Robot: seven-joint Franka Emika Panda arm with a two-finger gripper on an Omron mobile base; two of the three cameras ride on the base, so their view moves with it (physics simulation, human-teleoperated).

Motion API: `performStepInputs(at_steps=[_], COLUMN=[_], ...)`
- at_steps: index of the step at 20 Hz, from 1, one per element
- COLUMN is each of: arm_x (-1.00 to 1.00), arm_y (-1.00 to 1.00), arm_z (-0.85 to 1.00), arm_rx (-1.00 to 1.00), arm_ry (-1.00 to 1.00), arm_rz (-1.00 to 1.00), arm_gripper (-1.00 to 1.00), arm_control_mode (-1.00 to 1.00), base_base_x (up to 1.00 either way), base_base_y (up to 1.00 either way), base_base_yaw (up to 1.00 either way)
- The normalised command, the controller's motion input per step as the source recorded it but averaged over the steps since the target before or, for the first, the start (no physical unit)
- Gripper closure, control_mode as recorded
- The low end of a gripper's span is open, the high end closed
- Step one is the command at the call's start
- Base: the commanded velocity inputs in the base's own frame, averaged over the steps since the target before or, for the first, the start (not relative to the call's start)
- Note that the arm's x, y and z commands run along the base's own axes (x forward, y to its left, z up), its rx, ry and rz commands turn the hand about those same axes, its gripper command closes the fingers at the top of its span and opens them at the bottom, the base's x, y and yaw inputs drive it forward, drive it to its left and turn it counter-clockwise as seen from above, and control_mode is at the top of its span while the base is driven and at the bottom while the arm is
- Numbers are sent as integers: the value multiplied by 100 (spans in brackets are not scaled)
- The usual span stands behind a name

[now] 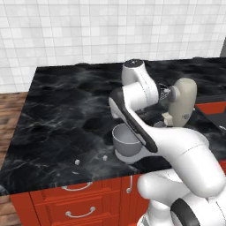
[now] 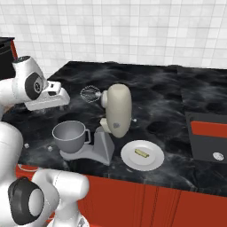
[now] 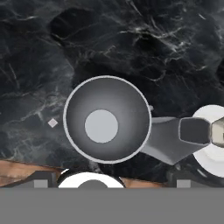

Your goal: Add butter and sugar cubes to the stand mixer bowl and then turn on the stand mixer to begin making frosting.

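The hand (image 2: pixel 60 98) is held open above the empty bowl (image 3: pixel 107 119); butter (image 2: pixel 141 153) lies on the plate (image 2: pixel 153 163).

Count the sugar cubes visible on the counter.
2. One sugar cube lies on the black counter near its front edge, left of the mixer bowl. The other sugar cube sits closer to the bowl. None shows inside the bowl.

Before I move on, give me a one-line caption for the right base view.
Stand mixer with head tilted back, empty stand mixer bowl on its base, butter on a white plate beside it.
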Motion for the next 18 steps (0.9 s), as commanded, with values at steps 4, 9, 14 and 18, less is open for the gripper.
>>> performStepInputs(at_steps=[4,9,14,18], arm_x=[-22,-20,-14,-4], arm_y=[81,74,70,65], arm_z=[-18,-32,-36,-38], arm_rx=[-14,-7,0,0], arm_ry=[1,7,12,16], arm_rz=[5,6,6,6], arm_gripper=[-100,-100,-100,-100], arm_control_mode=[-100,-100,-100,-100], base_base_x=[0,0,0,0], base_base_y=[0,0,0,0], base_base_yaw=[0,0,0,0])
